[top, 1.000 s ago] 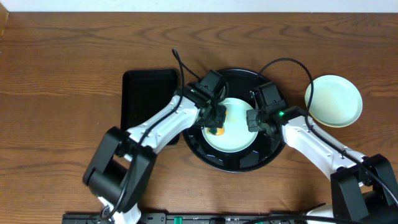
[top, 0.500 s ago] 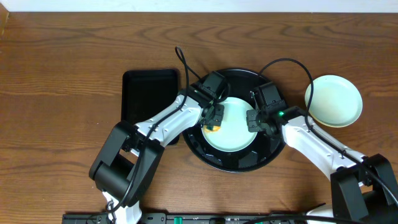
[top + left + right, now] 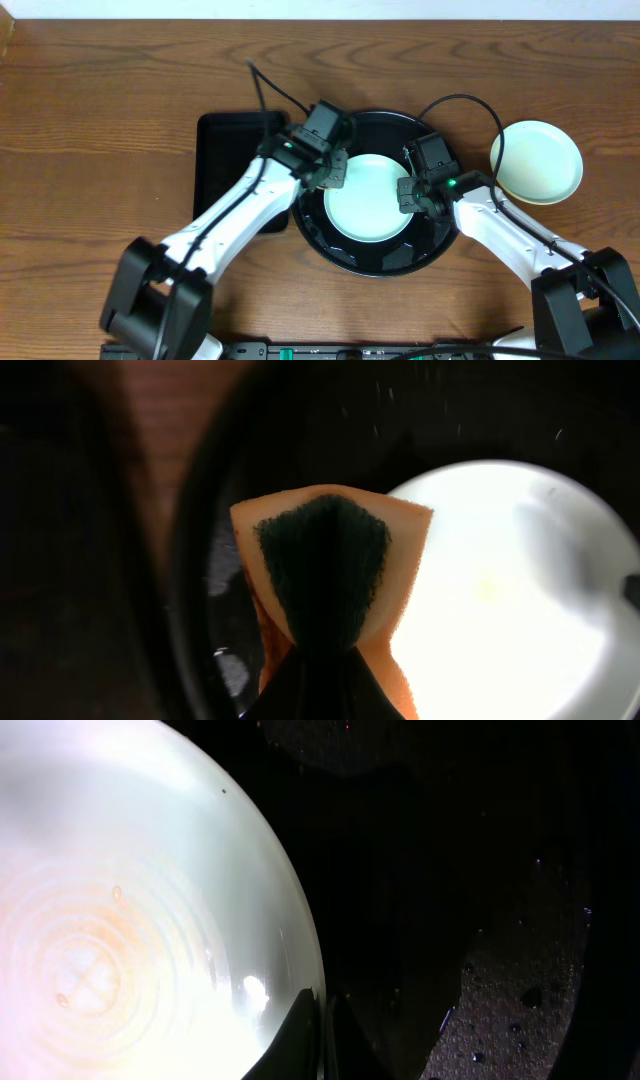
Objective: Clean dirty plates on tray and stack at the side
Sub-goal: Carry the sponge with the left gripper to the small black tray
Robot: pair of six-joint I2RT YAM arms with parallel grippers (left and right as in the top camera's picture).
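A pale mint plate point(image 3: 368, 198) lies on the round black tray point(image 3: 380, 258). My left gripper point(image 3: 334, 176) is at the plate's upper-left edge, shut on an orange sponge point(image 3: 320, 575) with a dark green scouring face. In the left wrist view the sponge hangs over the tray's floor beside the bright plate point(image 3: 520, 590). My right gripper point(image 3: 405, 192) is shut on the plate's right rim, and the right wrist view point(image 3: 318, 1025) shows its fingers pinching the rim. The plate point(image 3: 130, 920) shows a faint brownish ring pattern in its middle. Another pale plate point(image 3: 537, 160) rests on the table to the right of the tray.
A smaller rectangular black tray point(image 3: 235, 160) lies on the table left of the round tray, partly under my left arm. The round tray's floor point(image 3: 520, 1000) is wet with droplets. Black cables arch over the far side of the tray.
My left gripper has moved with the sponge from the plate's lower-left part up and left to its upper-left edge. The right gripper has stayed on the rim.
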